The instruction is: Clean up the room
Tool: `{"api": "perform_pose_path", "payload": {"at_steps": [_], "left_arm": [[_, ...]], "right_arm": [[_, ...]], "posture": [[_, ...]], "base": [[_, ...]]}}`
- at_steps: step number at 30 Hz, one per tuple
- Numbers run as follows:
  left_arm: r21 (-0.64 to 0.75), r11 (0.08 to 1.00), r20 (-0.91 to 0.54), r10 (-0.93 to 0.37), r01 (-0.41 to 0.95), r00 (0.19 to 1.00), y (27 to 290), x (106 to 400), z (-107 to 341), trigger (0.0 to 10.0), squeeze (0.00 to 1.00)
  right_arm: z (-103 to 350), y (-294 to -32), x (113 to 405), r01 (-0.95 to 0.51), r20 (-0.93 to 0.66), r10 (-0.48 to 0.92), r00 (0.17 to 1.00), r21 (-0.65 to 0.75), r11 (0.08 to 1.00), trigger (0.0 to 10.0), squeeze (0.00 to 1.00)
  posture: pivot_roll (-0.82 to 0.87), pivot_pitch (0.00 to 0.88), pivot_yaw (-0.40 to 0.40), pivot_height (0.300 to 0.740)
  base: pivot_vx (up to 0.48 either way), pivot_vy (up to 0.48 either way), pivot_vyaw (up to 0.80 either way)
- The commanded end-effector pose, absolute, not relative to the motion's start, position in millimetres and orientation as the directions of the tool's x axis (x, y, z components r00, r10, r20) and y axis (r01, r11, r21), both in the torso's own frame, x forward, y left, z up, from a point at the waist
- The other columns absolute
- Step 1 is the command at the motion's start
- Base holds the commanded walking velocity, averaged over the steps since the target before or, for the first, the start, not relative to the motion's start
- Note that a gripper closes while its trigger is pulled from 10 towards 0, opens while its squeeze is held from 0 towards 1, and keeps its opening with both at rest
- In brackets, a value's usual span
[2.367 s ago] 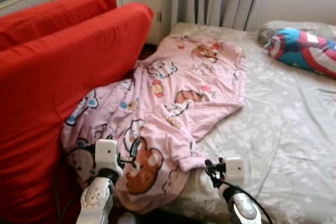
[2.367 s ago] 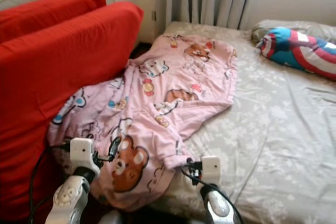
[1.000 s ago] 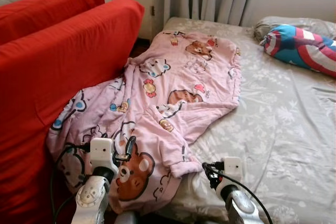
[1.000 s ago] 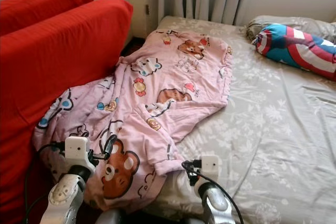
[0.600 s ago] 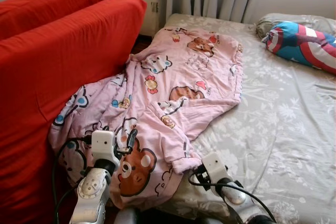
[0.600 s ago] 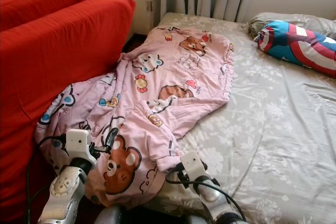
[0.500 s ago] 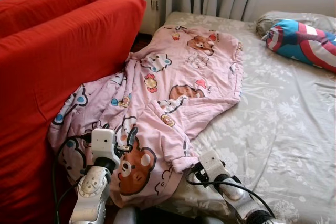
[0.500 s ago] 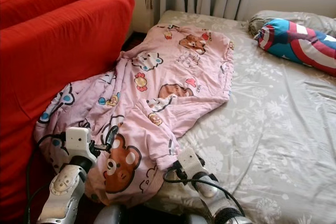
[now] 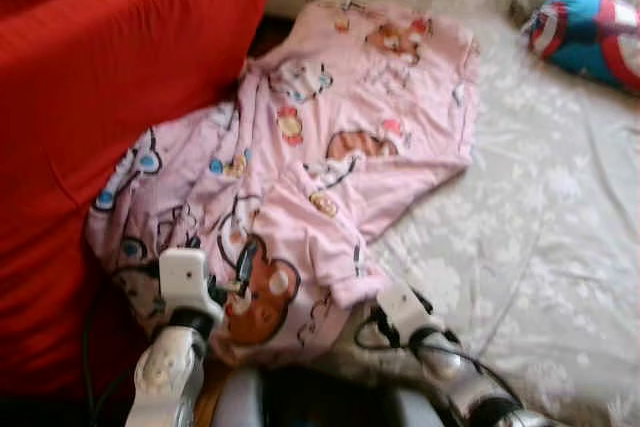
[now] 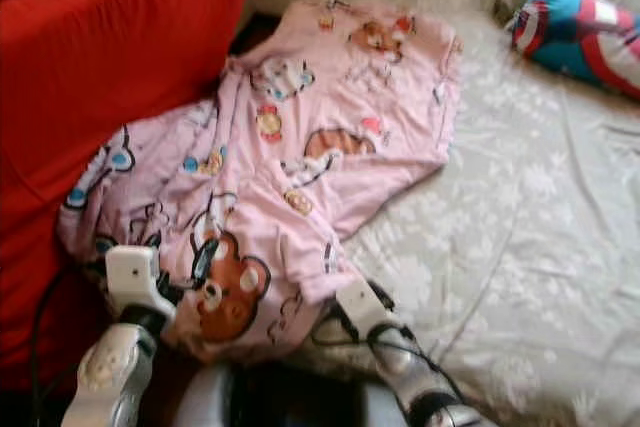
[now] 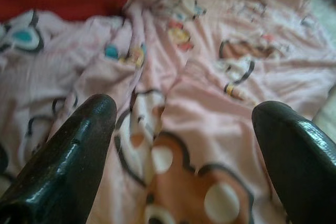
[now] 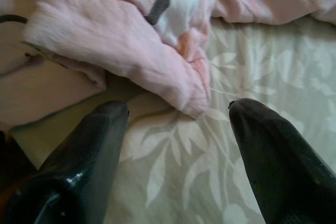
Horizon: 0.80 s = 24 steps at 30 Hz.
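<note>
Both arms reach forward low over the near edge of the bed [image 9: 560, 247], the left gripper [image 11: 184, 129] with fingers spread wide above the pink cartoon blanket [image 9: 330, 177], the right gripper [image 12: 176, 124] likewise wide open just before the blanket's folded corner.
</note>
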<state>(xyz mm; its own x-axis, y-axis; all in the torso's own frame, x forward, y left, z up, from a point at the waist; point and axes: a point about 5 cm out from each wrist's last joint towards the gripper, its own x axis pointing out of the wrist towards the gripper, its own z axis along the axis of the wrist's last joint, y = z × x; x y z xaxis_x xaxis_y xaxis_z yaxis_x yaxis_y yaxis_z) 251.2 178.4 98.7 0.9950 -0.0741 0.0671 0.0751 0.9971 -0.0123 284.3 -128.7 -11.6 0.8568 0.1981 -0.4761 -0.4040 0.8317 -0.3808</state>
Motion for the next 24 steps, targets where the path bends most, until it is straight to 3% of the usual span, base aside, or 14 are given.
{"api": "perform_pose_path", "payload": {"at_steps": [1,12,24], "left_arm": [[-0.010,0.997,0.047,-0.080,0.080,0.996,178,245,97,10.0,0.00],[-0.011,0.997,-0.012,-0.073,0.073,0.997,178,224,98,10.0,0.00],[-0.013,0.998,-0.038,-0.059,0.059,0.998,179,209,102,10.0,0.00]], "right_arm": [[-11,-127,284,-0.399,-0.465,0.204,0.861,-0.372,0.838,10.0,0.00],[3,-130,299,-0.366,-0.416,0.179,0.892,-0.428,0.827,10.0,0.00],[-4,-123,293,-0.426,-0.467,0.210,0.859,-0.423,0.800,10.0,0.00]], "posture": [[0.10,0.309,-0.035,0.653],[0.12,0.345,-0.035,0.653],[0.14,0.382,-0.033,0.653]], "base": [[0.000,0.000,0.00],[0.000,0.000,0.00],[0.000,0.000,0.00]]}}
